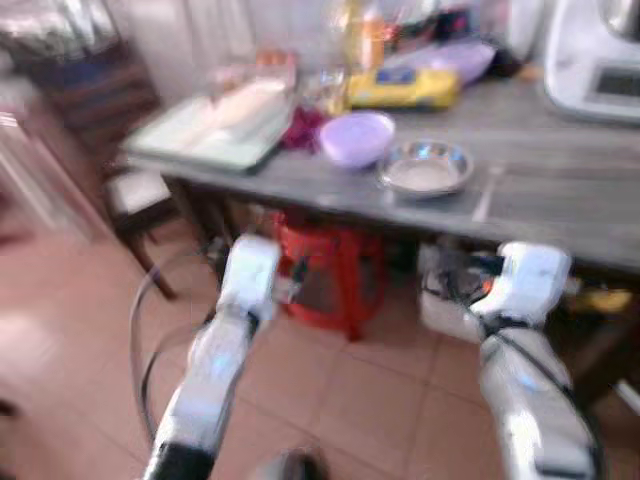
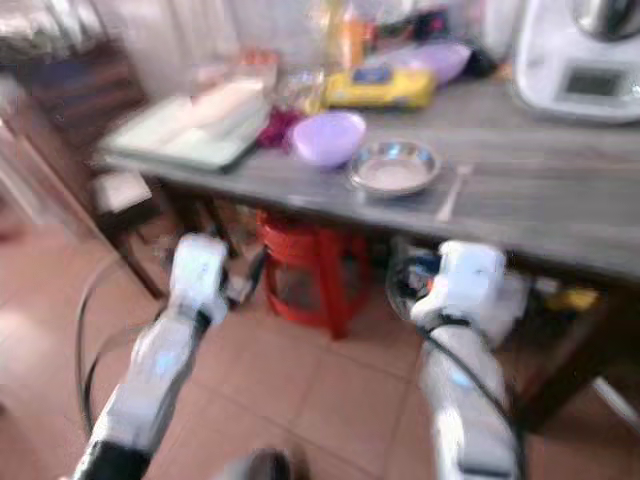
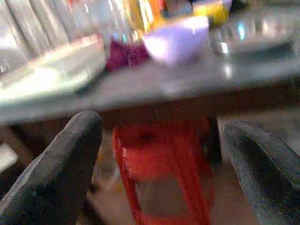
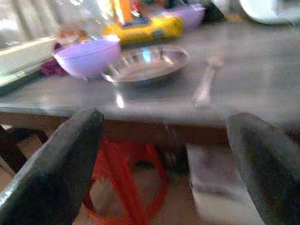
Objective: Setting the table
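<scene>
A lilac bowl and a shallow steel plate stand side by side near the front edge of the grey table. A fork lies just right of the plate. Both silver arms reach forward in front of the table edge, the left arm towards the bowl's side and the right arm towards the fork's side. My left gripper is open with nothing between its fingers, a little higher than the table top. My right gripper is open too, facing the plate and fork. The whole picture is blurred.
A red plastic stool stands under the table between my arms. A pale tray, a yellow pack and a white appliance sit further back. A dark chair is at the table's left end. Tiled floor lies below.
</scene>
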Motion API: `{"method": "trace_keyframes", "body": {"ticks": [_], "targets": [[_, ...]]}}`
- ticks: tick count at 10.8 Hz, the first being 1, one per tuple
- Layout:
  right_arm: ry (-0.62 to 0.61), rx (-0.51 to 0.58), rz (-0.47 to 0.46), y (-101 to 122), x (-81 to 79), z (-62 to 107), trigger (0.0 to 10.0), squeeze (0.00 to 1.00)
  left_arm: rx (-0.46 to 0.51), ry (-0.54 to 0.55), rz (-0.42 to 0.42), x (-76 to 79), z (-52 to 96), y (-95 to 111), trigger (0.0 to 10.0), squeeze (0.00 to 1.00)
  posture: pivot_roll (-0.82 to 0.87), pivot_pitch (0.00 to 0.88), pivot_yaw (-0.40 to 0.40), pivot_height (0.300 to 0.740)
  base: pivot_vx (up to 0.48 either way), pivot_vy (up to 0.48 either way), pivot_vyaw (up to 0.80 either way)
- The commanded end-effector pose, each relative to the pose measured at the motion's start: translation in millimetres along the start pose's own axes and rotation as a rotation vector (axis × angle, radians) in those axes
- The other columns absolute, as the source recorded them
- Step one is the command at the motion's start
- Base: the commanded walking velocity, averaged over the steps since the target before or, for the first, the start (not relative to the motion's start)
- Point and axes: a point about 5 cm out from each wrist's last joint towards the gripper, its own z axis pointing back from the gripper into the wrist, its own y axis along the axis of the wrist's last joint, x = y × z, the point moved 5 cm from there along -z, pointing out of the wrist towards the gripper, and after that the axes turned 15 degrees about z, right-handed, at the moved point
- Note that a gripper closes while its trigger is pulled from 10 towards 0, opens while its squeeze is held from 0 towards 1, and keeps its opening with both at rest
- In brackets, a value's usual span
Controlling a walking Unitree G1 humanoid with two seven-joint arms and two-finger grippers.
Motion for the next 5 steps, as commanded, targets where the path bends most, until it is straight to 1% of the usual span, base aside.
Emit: {"method": "trace_keyframes", "body": {"ticks": [1, 2, 3, 5], "targets": [[-0.004, -0.003, 0.001, 0, 0.6, -0.5, 10.0, 0.00, 0.037, -0.027, -0.029, 4.3, -7.1, 14, 10.0, 0.00, -0.12, 0.088, 0.145, 0.740, -0.304, 0.000, 0.00], [-0.006, -0.003, 0.003, 0, 1.1, -0.7, 10.0, 0.00, 0.037, -0.028, -0.032, 4.4, -6.8, 14, 10.0, 0.00, -0.12, 0.090, 0.145, 0.740, -0.304, 0.000, 0.00], [-0.038, 0.005, -0.001, 1, 6.1, 0.1, 10.0, 0.00, 0.033, -0.032, -0.035, 4.8, -5.9, 13, 10.0, 0.00, -0.12, 0.092, 0.144, 0.740, -0.300, 0.000, 0.00], [-0.056, 0.006, 0.001, 0, 11.9, 3.7, 10.0, 0.00, 0.030, -0.033, -0.041, 4.4, -5.3, 12, 10.0, 0.00, -0.11, 0.091, 0.143, 0.740, -0.298, 0.000, 0.00]]}}
